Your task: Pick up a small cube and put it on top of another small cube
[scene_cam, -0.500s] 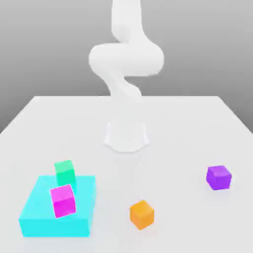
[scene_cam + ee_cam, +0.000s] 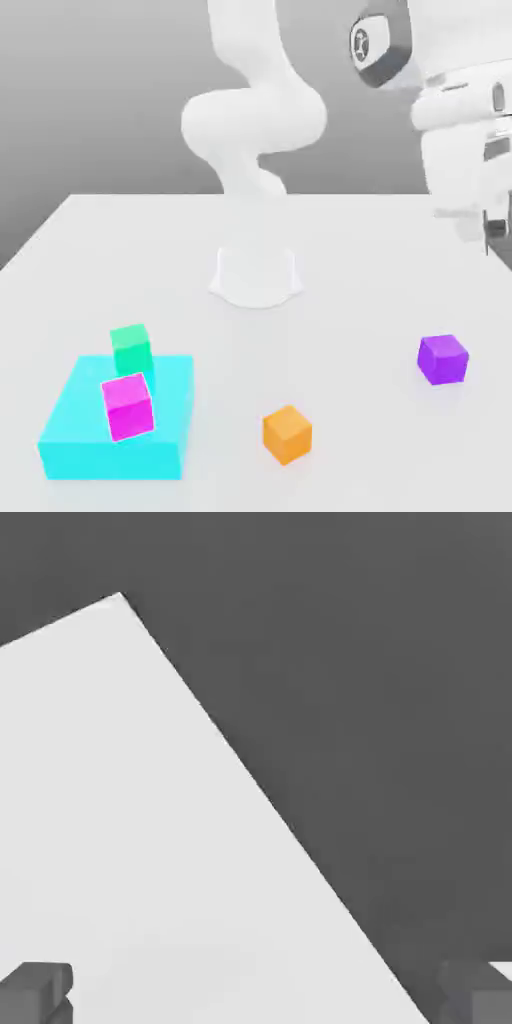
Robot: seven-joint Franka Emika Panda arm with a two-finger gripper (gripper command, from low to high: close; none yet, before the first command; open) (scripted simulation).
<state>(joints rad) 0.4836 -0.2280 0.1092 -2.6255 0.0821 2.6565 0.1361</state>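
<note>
The small purple cube (image 2: 443, 359) sits alone on the white table at the exterior view's right. The small green cube (image 2: 131, 349) stands at the left, touching the far edge of a flat cyan block. My gripper (image 2: 489, 226) hangs high at the right edge of the exterior view, well above and behind the purple cube. In the hand view the gripper (image 2: 255, 997) is open: its two grey fingertips (image 2: 35, 990) stand far apart with nothing between them, above the table near its edge.
A magenta cube (image 2: 128, 405) rests on the large cyan block (image 2: 165, 425) at the front left. An orange cube (image 2: 287, 434) lies front centre. The arm's white base (image 2: 256, 272) stands mid-table. The table's edge (image 2: 250, 777) runs close by the gripper.
The arm has swung round, bringing the hand into the upper right of the exterior view. None of the cubes has moved.
</note>
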